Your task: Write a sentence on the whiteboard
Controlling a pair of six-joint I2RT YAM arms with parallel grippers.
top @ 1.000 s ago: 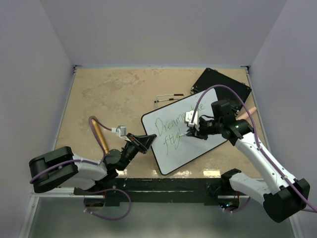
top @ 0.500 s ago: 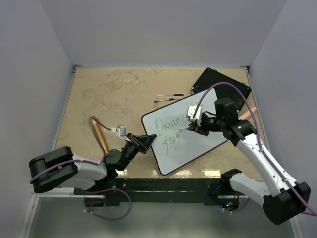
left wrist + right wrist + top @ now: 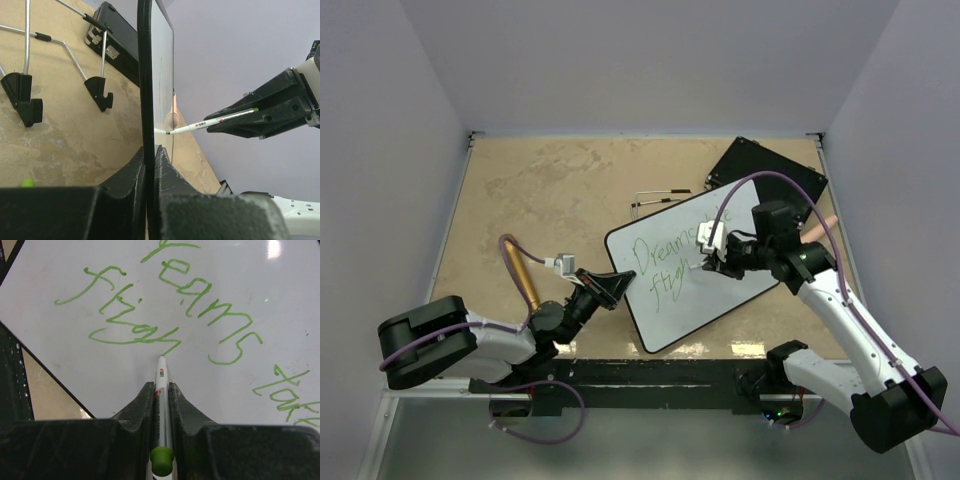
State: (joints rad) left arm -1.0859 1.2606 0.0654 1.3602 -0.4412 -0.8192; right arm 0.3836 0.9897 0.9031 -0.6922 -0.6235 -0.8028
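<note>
The whiteboard is tilted up on the table, with "Dreams take" and "fligh" in green writing on it. My left gripper is shut on the board's left edge. In the left wrist view the black frame runs edge-on between the jaws of that gripper. My right gripper is shut on a white marker with a green end cap. The marker's tip touches the whiteboard's surface at the end of the second line. The left wrist view also catches the marker.
A flat black board lies behind the whiteboard at the back right. A wire stand with black feet lies behind the board's left end. A gold tube lies by my left arm. Walls close in the table on three sides.
My right gripper moved the marker up the board and back down, adding a stroke at the end of the second line. The left gripper and the board have not moved.
</note>
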